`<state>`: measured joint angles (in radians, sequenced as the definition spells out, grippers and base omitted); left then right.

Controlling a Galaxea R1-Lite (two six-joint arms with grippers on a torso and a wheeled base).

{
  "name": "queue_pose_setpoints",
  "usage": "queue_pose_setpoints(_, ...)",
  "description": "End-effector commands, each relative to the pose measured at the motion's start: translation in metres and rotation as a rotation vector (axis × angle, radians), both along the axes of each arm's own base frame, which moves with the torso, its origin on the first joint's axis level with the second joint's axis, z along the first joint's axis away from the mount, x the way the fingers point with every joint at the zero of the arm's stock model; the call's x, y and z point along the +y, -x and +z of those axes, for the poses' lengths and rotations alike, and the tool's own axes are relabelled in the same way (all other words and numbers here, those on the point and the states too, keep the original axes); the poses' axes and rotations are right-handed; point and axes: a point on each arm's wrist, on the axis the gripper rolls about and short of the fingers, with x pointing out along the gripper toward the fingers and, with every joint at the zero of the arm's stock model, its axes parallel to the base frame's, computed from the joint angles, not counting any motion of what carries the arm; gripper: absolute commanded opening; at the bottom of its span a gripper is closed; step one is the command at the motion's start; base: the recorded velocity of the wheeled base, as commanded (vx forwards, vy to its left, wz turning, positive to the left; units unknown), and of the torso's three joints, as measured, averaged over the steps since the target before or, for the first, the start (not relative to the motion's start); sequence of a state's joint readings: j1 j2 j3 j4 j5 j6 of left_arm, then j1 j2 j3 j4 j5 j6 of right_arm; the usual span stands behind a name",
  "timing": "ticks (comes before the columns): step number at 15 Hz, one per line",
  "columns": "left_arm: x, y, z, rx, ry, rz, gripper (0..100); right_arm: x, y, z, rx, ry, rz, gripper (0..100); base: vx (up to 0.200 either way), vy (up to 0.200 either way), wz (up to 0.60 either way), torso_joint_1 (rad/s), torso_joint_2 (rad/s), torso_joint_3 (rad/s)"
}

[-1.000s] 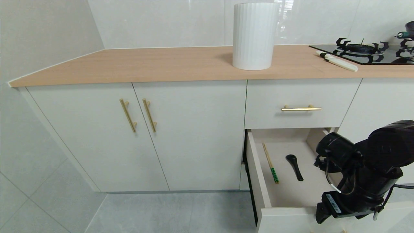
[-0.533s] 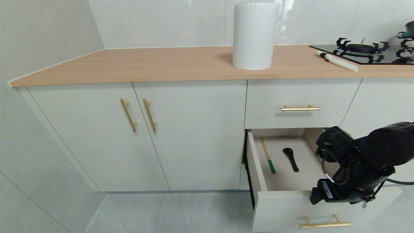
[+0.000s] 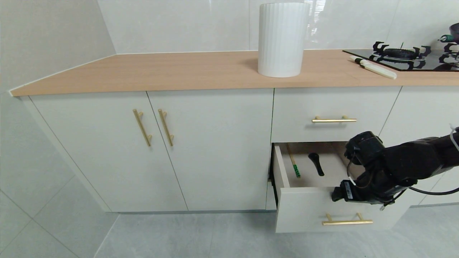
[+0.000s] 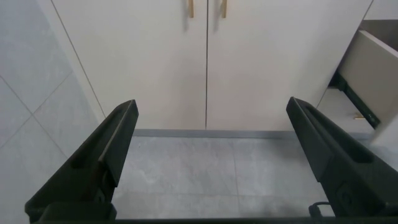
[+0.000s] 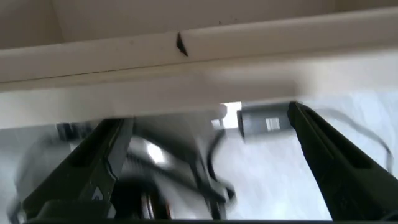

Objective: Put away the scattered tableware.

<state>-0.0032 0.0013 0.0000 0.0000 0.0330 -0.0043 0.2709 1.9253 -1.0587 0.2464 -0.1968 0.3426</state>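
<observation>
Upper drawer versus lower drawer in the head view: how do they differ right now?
The upper drawer is shut flush with the cabinet; the lower drawer stands partly pulled out. The upper drawer's inside is hidden; the lower drawer shows chopsticks and a black spoon lying inside. The right hand, open, is at the lower drawer's front; nothing touches the upper drawer. Both have pale fronts and horizontal gold handles.

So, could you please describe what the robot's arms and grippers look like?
The right arm is glossy black with rounded joints, a thin black cable and a white label. Both the left gripper and right gripper have flat black tapering fingers.
</observation>
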Motion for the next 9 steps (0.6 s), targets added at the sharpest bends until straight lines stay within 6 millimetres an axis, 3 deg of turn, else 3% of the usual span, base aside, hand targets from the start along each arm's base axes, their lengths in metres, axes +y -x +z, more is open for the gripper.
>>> queue_pose_setpoints(1,0.0,0.0,0.0,0.0,0.0,0.001,100,-0.001,-0.012,-0.01,0.011,0.003,-0.011,100,0.0,0.0,0.0,0.0,0.0,0.0)
queue_pose_setpoints(9,0.0,0.0,0.0,0.0,0.0,0.001,100,-0.02,-0.058,0.002,-0.182,0.015,-0.002,100,0.0,0.0,0.0,0.0,0.0,0.0)
